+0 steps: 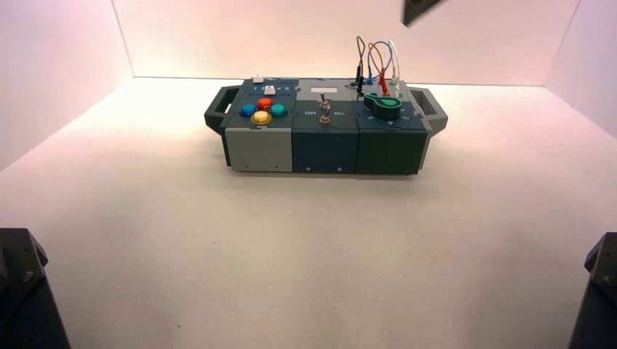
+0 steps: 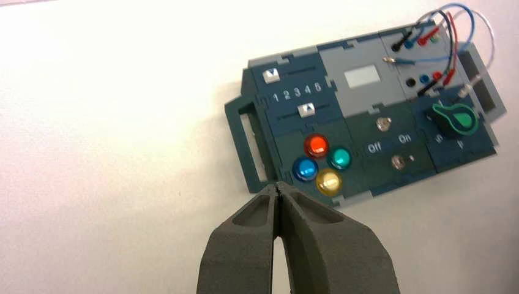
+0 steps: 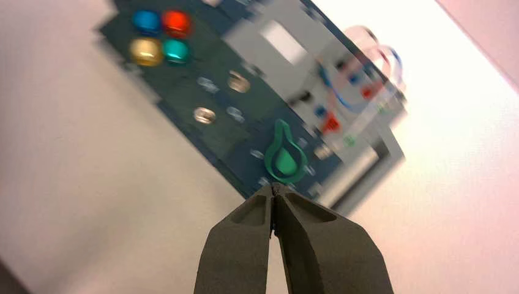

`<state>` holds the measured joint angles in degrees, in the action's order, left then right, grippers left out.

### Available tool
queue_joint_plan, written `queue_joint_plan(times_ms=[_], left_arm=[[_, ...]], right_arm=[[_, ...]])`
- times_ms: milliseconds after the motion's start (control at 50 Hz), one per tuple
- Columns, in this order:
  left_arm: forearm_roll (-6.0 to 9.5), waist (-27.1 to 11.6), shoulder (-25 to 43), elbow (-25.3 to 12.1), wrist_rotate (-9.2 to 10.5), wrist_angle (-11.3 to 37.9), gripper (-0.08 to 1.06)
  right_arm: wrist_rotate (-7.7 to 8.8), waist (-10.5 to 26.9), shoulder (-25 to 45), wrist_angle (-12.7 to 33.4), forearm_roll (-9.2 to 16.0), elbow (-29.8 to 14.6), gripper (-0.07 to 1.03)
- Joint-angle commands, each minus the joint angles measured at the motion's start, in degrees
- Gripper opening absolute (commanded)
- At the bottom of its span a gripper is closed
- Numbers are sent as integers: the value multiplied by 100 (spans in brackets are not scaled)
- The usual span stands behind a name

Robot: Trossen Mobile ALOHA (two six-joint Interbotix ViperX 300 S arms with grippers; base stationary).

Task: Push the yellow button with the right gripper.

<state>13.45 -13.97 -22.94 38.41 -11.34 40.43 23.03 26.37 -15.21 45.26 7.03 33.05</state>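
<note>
The yellow button (image 1: 261, 117) is the front one of four domed buttons in a diamond cluster on the box's left end. It also shows in the left wrist view (image 2: 328, 182) and, blurred, in the right wrist view (image 3: 145, 51). My right gripper (image 3: 273, 187) is shut and empty. It hangs well above the box, its tips lining up near the green knob (image 3: 284, 160), far from the yellow button. My left gripper (image 2: 278, 185) is also shut and empty, held high off the box's left front corner.
Red (image 1: 265, 103), blue (image 1: 247, 110) and teal (image 1: 279, 110) buttons surround the yellow one. A metal toggle switch (image 1: 324, 110) stands mid-box, with looped wires (image 1: 378, 62) behind the green knob (image 1: 383, 106). A dark part (image 1: 420, 9) shows at the top edge, and arm bases fill the bottom corners.
</note>
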Motion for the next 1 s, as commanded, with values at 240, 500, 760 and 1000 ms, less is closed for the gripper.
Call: queue_joint_plan(times_ms=[240,500,760,1000], left_arm=[[9,290,-668,-211,-308,158,-3],[0,773,-791,-132,-316,18,-3],[0,976,-817,-70,-316,-132,-3],[0,993,-817,0,-325,-281,-3]], right_arm=[[492,712,598,396,26,-993,-2],[800,1107,1406,475,26,-1556,-2],[826,1477,2259,466,9,-2004,-2],[835,1819,2953,237,18,-2364,-2]])
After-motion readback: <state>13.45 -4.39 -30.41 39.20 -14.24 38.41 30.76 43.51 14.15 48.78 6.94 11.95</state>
